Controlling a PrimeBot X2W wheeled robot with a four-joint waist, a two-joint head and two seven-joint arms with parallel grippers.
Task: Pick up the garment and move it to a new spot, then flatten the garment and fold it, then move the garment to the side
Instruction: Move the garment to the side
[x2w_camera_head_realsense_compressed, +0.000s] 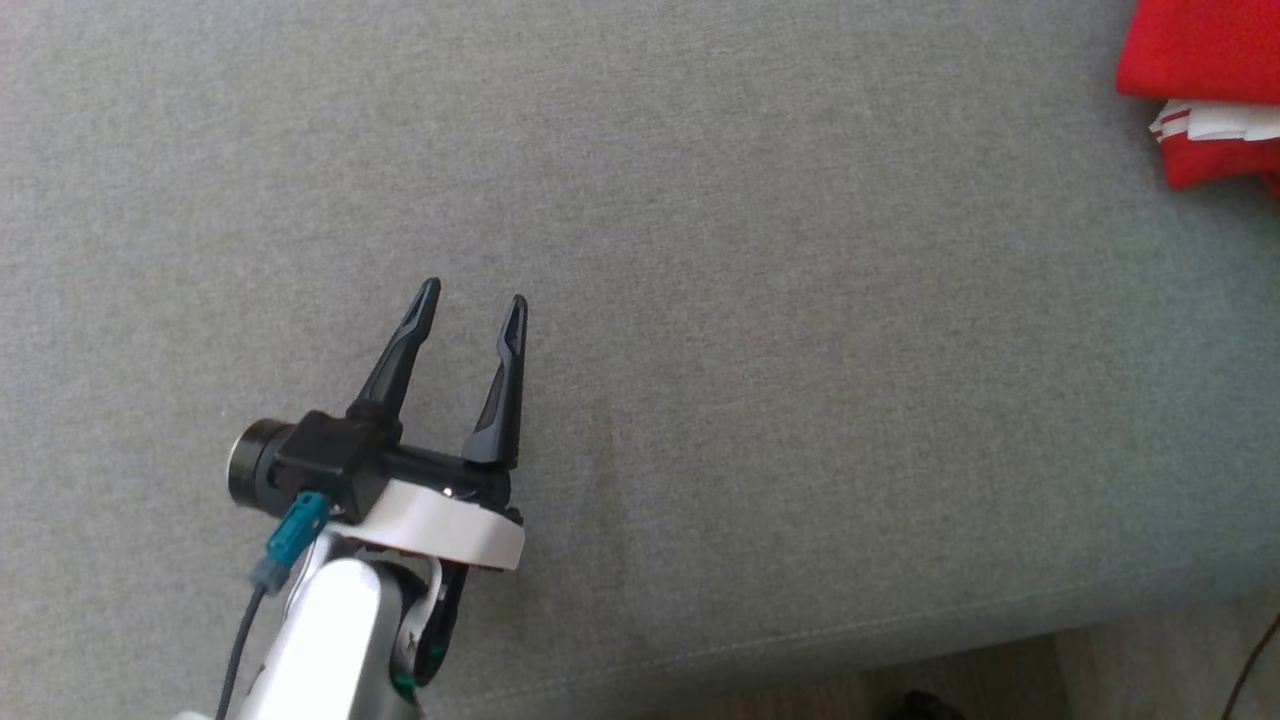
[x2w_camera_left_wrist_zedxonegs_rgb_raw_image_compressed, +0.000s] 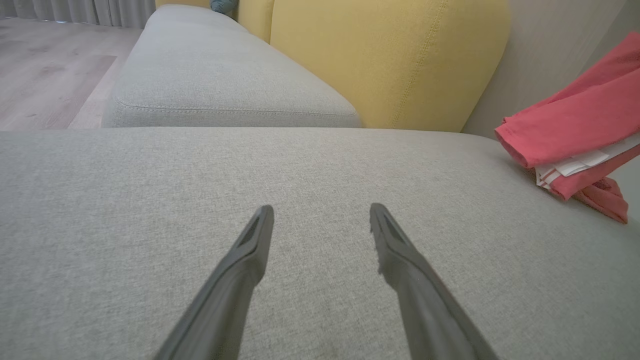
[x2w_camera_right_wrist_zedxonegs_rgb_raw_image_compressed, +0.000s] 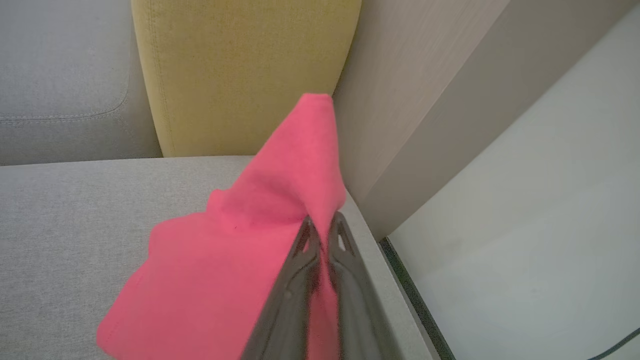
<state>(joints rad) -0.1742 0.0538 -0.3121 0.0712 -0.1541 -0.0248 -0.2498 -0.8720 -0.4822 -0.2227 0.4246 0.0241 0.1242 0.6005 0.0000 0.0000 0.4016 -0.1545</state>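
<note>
Left claw (x2w_camera_head_realsense_compressed: 473, 293) hovers over the grey sofa (x2w_camera_head_realsense_compressed: 800, 350) seat, fingers spread wide. Right claw (x2w_camera_right_wrist_zedxonegs_rgb_raw_image_compressed: 324, 220) is pinched on the red garment (x2w_camera_right_wrist_zedxonegs_rgb_raw_image_compressed: 225, 260) — it sits bunched at the seat's right end, near the yellow backrest (x2w_camera_right_wrist_zedxonegs_rgb_raw_image_compressed: 240, 75)

Soft, even daylight fills all three views, with no hard shadows. In the head view the grey sofa (x2w_camera_head_realsense_compressed: 800, 350) looks cool and slightly grainy. The red garment (x2w_camera_head_realsense_compressed: 1200, 50) is so saturated that its folds barely read. The white ring (x2w_camera_head_realsense_compressed: 440, 530) behind the left gripper (x2w_camera_head_realsense_compressed: 474, 293) carries a small bright glint. In the left wrist view the wooden floor (x2w_camera_left_wrist_zedxonegs_rgb_raw_image_compressed: 45, 65) at upper left is brightest, and the jaws blur toward the bottom edge. In the right wrist view the right gripper (x2w_camera_right_wrist_zedxonegs_rgb_raw_image_compressed: 324, 218) is close and soft. There the garment is flat pink, and the wall (x2w_camera_right_wrist_zedxonegs_rgb_raw_image_compressed: 400, 100) leans with the wide lens.
</note>
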